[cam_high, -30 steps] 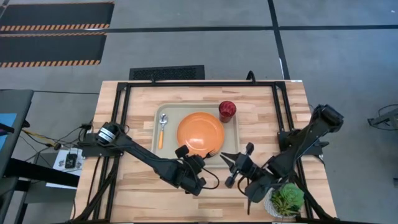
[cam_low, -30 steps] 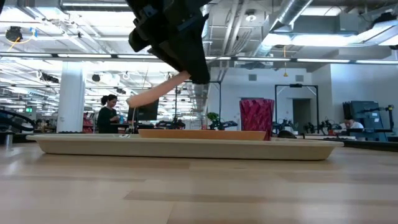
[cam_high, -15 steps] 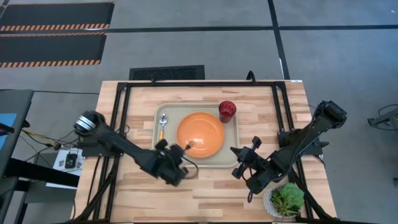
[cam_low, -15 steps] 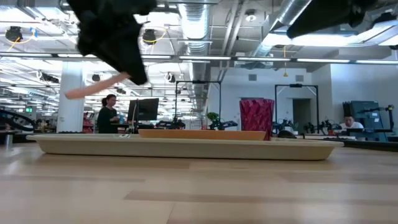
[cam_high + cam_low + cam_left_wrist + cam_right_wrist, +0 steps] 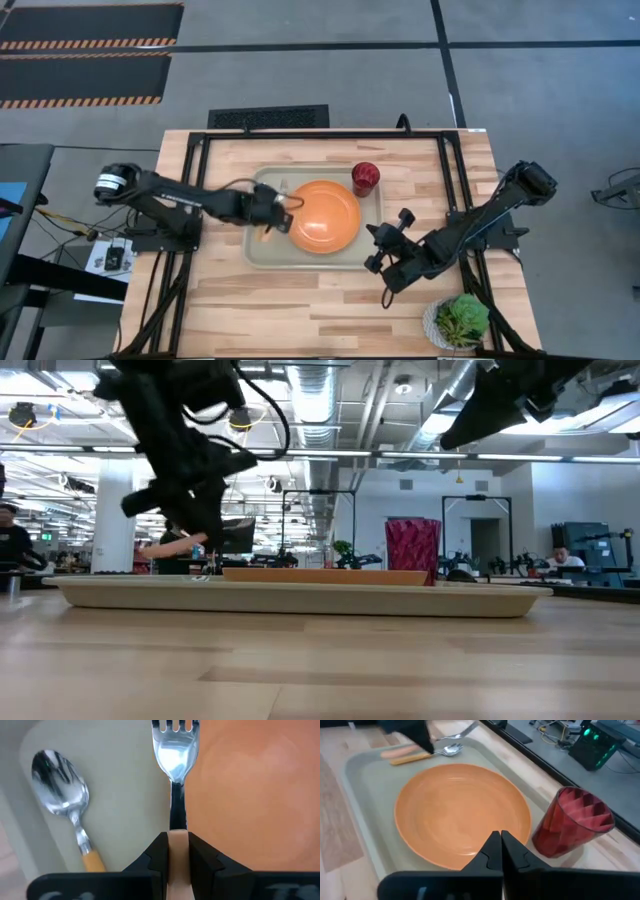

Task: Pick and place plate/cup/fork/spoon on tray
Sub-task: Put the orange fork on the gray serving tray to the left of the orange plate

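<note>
Fork (image 5: pixel 174 757) is the thing we are putting down now, and our left gripper (image 5: pixel 177 851) squeezes its orange handle tight between both fingers. We hold it over the tray (image 5: pixel 258 251), in the narrow strip between the spoon (image 5: pixel 64 807) and the plate (image 5: pixel 322 216). The spoon already lies flat on the tray near its left rim, and the plate sits in the middle with the cup (image 5: pixel 365 178) at its far right corner. To do this step well, we think we should keep the fork lined up beside the spoon, so its tines do not end up on the plate's edge. We should go down slowly until the fork rests on the tray, then let go. We must not bump the spoon, because it is very near. Our right gripper (image 5: pixel 497 850) waits off the tray's right side, over the table (image 5: pixel 450 180), with its fingers pressed together and nothing in them.
</note>
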Controlling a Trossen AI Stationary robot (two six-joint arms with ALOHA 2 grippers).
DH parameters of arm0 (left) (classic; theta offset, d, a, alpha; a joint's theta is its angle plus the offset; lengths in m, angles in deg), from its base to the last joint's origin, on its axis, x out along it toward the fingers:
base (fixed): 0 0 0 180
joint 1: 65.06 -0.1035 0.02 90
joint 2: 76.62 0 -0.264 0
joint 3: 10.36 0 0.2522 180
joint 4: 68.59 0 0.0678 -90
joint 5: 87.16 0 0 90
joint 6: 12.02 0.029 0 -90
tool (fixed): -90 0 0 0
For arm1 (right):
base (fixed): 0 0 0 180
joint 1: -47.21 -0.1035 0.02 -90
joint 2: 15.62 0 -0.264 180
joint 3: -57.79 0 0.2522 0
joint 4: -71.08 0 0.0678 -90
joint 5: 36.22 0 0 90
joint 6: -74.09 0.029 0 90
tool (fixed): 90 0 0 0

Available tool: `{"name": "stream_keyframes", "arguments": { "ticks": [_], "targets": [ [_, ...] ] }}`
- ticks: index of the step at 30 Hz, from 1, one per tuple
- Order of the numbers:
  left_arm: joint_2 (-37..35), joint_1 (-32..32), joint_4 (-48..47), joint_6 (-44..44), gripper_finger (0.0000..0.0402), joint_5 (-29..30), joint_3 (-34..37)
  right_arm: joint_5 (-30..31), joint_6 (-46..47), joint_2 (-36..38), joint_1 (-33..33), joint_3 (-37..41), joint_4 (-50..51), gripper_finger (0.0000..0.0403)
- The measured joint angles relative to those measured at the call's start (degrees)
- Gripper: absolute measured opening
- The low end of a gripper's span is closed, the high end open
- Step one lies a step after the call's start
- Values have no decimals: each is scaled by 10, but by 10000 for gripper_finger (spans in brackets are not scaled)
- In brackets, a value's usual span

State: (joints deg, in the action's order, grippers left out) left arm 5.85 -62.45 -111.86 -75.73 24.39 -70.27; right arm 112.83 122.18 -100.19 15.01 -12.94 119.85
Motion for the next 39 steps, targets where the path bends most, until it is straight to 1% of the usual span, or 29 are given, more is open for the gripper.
{"name": "stream_keyframes", "arguments": {
  "ticks": [3,6,12,16,26,29,36,39],
  "targets": [
    [0,-32,4,12,35,-13,0,0,0,0,-4,0,-1,3],
    [0,-47,3,16,33,-14,0,-1,-1,0,-5,0,-4,6],
    [1,-51,1,4,35,-49,0,-1,-6,0,-4,0,-13,3],
    [1,-56,-13,2,33,-59,0,-1,-6,0,-4,0,-13,5],
    [1,-117,-20,19,34,-154,0,-1,-13,0,-4,0,-15,5],
    [2,-132,-23,1,35,-177,0,-1,-30,0,-3,0,-31,4],
    [22,-131,-29,-34,35,-165,-1,-8,-106,-1,-1,0,-96,5],
    [34,-134,-26,-40,35,-162,-3,-20,-112,-1,5,0,-104,3]
  ]
}}
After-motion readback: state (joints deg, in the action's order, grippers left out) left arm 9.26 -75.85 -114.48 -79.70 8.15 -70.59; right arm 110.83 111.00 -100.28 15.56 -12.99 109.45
